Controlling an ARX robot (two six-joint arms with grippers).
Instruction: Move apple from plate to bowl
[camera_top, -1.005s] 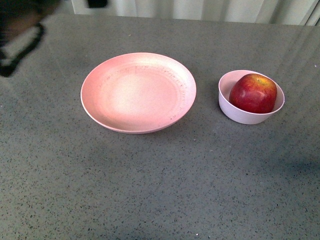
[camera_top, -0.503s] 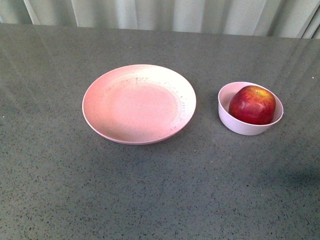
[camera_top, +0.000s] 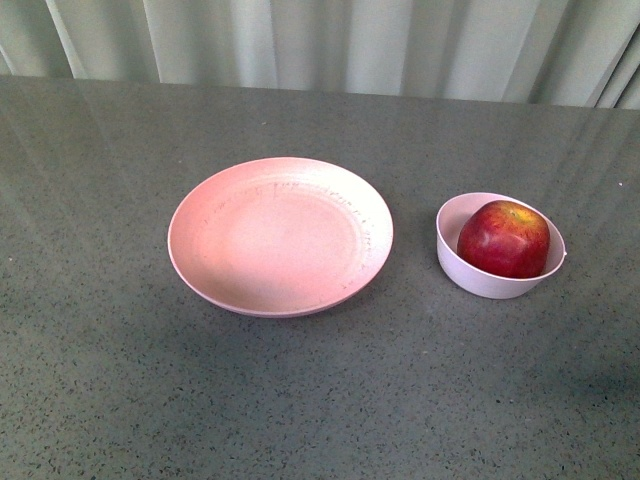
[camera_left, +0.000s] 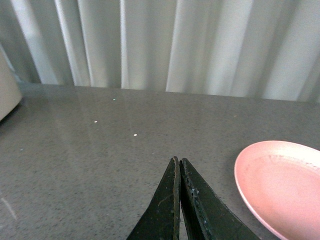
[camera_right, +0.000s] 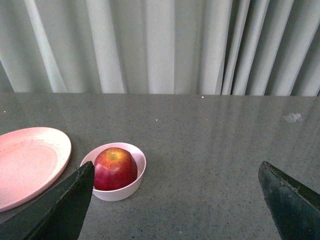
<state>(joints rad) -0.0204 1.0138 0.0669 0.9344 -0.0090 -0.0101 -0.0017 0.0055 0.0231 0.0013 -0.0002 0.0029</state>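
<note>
Red apple (camera_top: 505, 238) in bowl (camera_top: 478, 275), left wrist alone shows closed jaws

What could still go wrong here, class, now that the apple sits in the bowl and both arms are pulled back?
1. The apple nearly fills the small bowl and rises above its rim, so a knock might tip it out.
2. The right gripper is wide open and faces the bowl; a forward move could strike it.
3. The plate lies close beside the bowl, so a shoved bowl could hit it.
</note>
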